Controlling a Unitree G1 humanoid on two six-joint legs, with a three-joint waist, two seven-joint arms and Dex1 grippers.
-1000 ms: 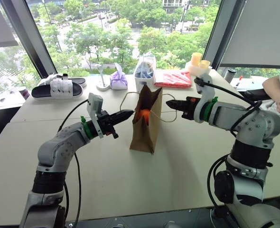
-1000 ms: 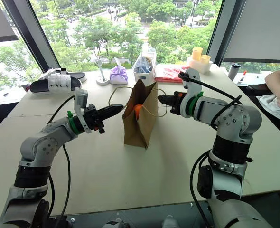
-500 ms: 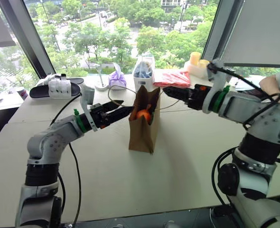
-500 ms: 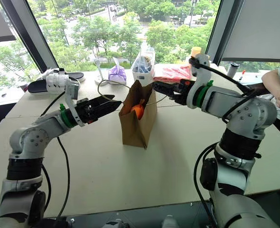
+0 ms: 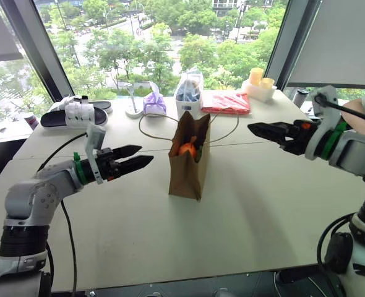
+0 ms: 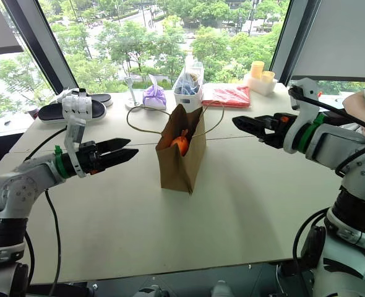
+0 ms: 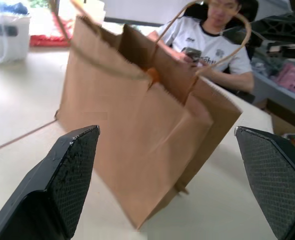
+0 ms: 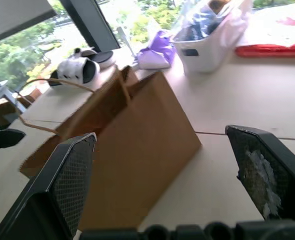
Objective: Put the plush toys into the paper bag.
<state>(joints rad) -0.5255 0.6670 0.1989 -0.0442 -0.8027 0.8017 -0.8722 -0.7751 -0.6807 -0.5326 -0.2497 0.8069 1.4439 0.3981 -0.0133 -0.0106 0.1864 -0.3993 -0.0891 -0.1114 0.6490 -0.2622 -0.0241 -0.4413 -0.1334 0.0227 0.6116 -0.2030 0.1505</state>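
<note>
pale table [image 5: 244,204] by big windows, left gripper [image 5: 139,159] and right gripper [image 5: 260,130] spread wide and empty, brown paper bag [image 5: 188,162] upright between them, mouth up, orange plush toy [image 5: 186,149] inside, cord handles [image 5: 151,131] splayed out to either side

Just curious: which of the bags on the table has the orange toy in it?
The brown paper bag standing mid-table; the orange toy peeks from its open top.
</note>
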